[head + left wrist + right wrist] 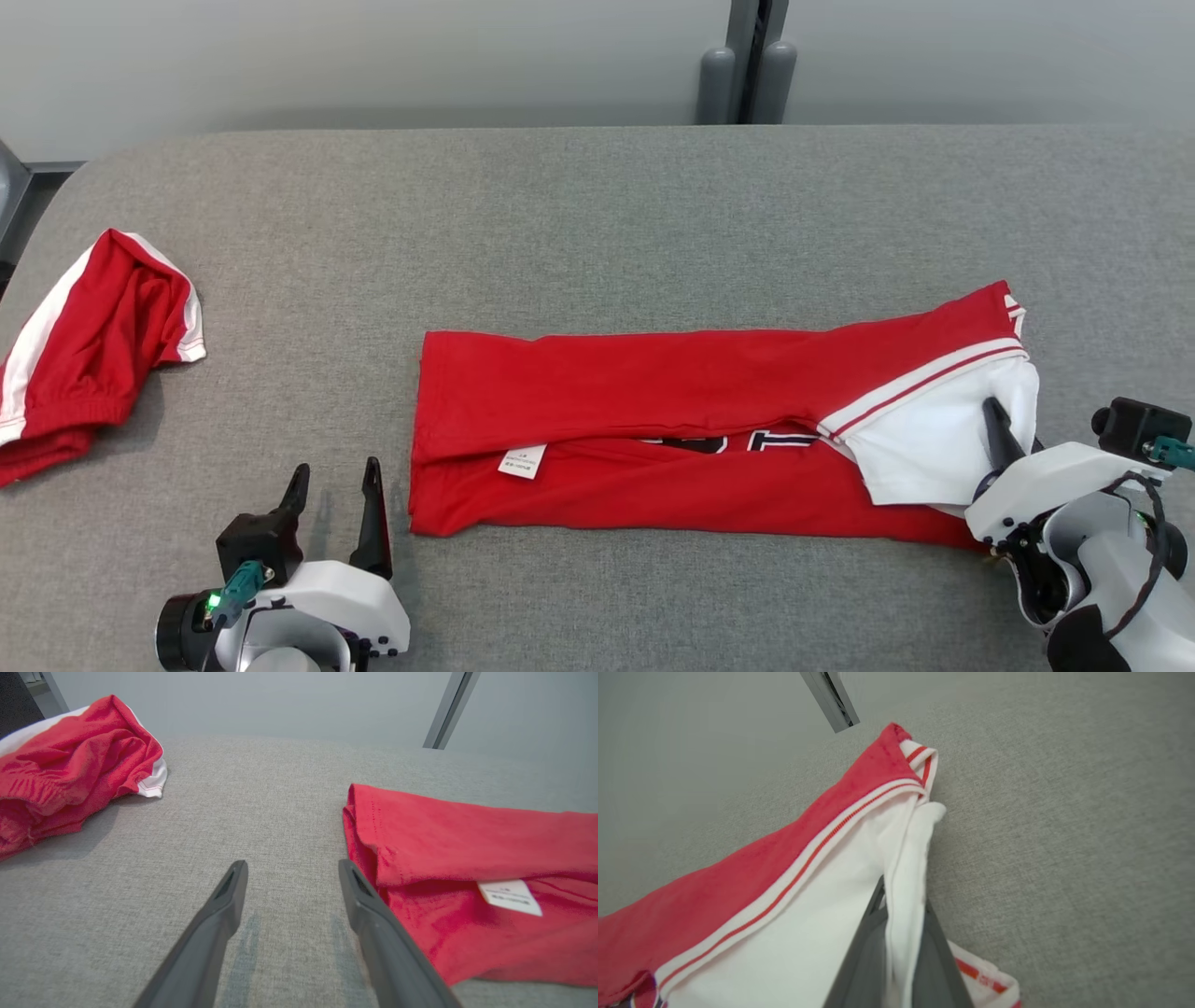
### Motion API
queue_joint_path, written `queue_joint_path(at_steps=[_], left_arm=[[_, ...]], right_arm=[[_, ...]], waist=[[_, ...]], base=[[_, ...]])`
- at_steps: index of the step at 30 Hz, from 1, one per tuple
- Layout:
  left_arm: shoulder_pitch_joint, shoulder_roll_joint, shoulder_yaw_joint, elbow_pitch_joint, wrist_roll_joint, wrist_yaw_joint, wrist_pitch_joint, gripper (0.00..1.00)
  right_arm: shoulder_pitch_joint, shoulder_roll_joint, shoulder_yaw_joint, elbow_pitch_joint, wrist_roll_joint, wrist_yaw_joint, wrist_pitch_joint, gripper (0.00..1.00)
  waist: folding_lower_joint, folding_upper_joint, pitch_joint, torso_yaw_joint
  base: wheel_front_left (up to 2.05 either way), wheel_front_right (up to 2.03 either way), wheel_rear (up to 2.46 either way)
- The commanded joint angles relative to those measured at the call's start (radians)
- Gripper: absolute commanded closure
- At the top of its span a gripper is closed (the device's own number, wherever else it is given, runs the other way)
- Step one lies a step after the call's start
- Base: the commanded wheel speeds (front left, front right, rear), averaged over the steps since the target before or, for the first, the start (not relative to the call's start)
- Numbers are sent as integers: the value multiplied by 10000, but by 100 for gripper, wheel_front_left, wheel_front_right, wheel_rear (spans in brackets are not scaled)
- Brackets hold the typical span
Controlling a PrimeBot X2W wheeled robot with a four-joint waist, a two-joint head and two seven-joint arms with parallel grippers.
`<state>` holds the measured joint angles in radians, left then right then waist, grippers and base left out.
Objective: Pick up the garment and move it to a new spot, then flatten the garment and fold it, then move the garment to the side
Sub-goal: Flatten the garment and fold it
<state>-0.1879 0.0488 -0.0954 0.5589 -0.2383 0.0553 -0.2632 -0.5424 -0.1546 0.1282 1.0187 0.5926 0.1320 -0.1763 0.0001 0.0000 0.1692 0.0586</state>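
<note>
One thin fold of red-and-white cotton jersey (pixel 653 420) is sitting in the clenched right claw (pixel 997 411), lower right, risking slipping out.

I log the table cover (pixel 579 205) as grey woven cloth, matt and coarse. The garment (pixel 653 392) is soft red knit, matt, with a smooth white sleeve panel and ribbed trim. Its label (pixel 523 461) is thin and white; cloth or paper, I cannot tell. The second garment (pixel 93 345) is matt red cloth too. The left gripper (pixel 336 467) has fingers (pixel 219 914) of dark matt plastic and a glossy white plastic wrist shell (pixel 327 588).
</note>
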Motion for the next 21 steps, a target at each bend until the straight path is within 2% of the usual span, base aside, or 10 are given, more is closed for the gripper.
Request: queue_joint_path(at_steps=[1,10,15,21], left_arm=[[122,40,-26,-11,-27,15,-20,0],[161,43,-273,12,-201,63,-20,0],[204,43,-486,-33,-299,91,-20,0],[232,43,-863,-61,-347,66,-20,0]], right_arm=[[111,-94,-30,-127,114,-24,-174,100],[735,472,1101,-1958,632,-13,-198,100],[1386,748,2295,-3588,1289,-13,321,100],[1586,902,3328,-4493,1719,-13,851,100]], waist=[[-1,0,-82,-100],[-1,0,-312,-202],[-1,0,-503,274],[-1,0,-573,1174]], base=[[0,0,0],[0,0,0],[0,0,0],[0,0,0]])
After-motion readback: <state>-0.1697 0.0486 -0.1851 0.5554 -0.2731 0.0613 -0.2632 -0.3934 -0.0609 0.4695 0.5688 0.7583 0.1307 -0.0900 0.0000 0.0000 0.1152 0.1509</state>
